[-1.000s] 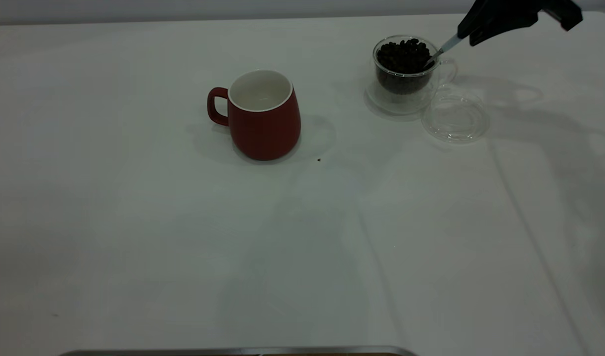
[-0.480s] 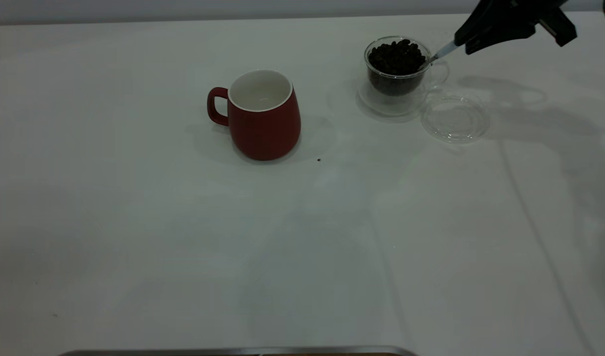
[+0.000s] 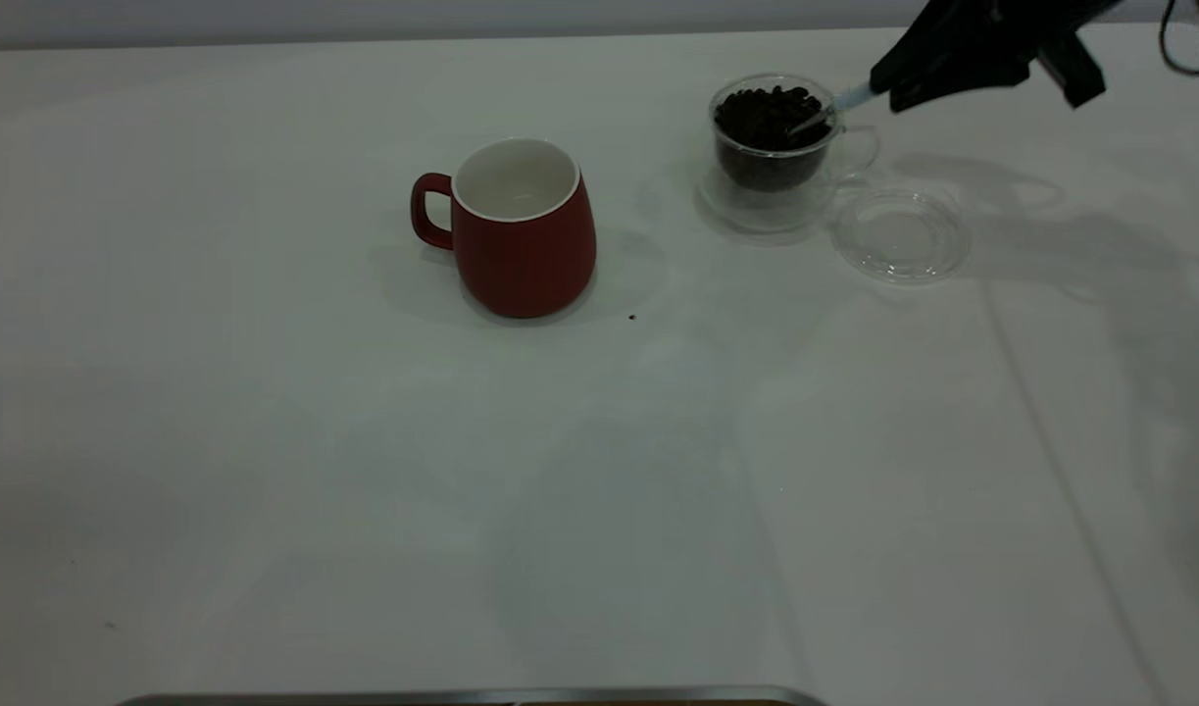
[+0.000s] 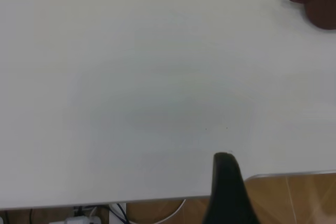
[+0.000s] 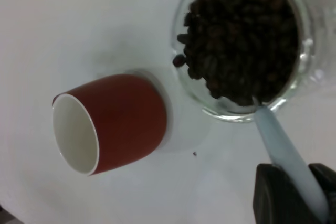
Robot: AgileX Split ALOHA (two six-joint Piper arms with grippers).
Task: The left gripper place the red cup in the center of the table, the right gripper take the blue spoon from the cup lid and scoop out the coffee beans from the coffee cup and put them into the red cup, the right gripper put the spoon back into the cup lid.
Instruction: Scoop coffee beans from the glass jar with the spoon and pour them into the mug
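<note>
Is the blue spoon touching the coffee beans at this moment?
Touching. In the right wrist view, the blue spoon, held by the right gripper, runs over the coffee cup rim and its tip disappears among the coffee beans.

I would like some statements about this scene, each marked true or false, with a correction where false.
1. The right gripper holds the blue spoon. True.
2. The spoon's bowl is in the coffee beans of the coffee cup. True.
3. The red cup contains beans. False: its white inside looks empty.
4. The cup lid covers the coffee cup. False: it lies on the table beside it.
5. The left gripper grips the red cup. False: it is far from it.
</note>
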